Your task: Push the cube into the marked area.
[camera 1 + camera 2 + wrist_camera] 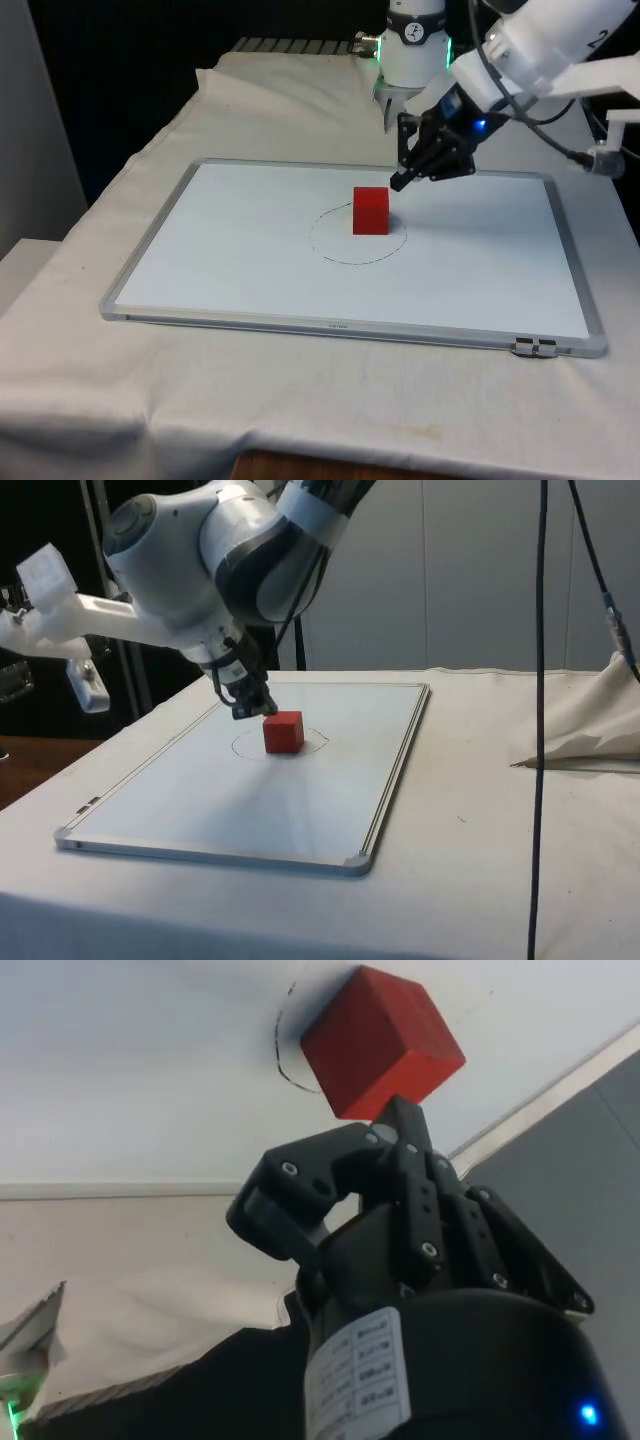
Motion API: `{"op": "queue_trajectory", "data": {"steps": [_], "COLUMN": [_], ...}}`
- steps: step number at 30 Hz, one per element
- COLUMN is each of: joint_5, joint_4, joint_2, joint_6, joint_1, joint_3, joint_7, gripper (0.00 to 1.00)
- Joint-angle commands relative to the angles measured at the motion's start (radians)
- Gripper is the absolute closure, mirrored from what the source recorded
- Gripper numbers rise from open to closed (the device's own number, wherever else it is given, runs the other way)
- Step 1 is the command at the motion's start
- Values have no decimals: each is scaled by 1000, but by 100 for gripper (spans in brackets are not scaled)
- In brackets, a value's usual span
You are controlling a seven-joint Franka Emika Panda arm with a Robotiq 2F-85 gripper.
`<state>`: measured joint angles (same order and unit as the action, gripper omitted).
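Note:
A red cube (370,211) (283,731) (383,1042) stands on a white board (220,250) (250,810), inside a thin pencilled circle (345,256) (318,744) and towards the ring's far part. My black gripper (399,182) (245,712) (400,1120) is shut, with nothing between its fingers. It is tilted, and its tip sits low over the board. The tip is just beside the cube, towards the front view's right, slightly above the cube's top.
The board has a raised metal frame (340,330) (395,770) and lies on the white cloth. In the side view, a bunched fold of cloth (590,720) lies at the right, and black cables (541,680) hang down there.

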<state>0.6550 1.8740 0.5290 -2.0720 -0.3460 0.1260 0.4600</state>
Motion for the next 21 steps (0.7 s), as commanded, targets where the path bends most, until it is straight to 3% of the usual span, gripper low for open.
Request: {"op": "queue_trajectory", "data": {"steps": [1, 21], "joint_5": [-5, -18], "joint_4": [0, -12], "joint_2": [-8, -65], "joint_6": [7, 26], "joint_1": [-2, 0], "joint_3": [-2, -30], "joint_7": [8, 101], "gripper": [100, 100]}}
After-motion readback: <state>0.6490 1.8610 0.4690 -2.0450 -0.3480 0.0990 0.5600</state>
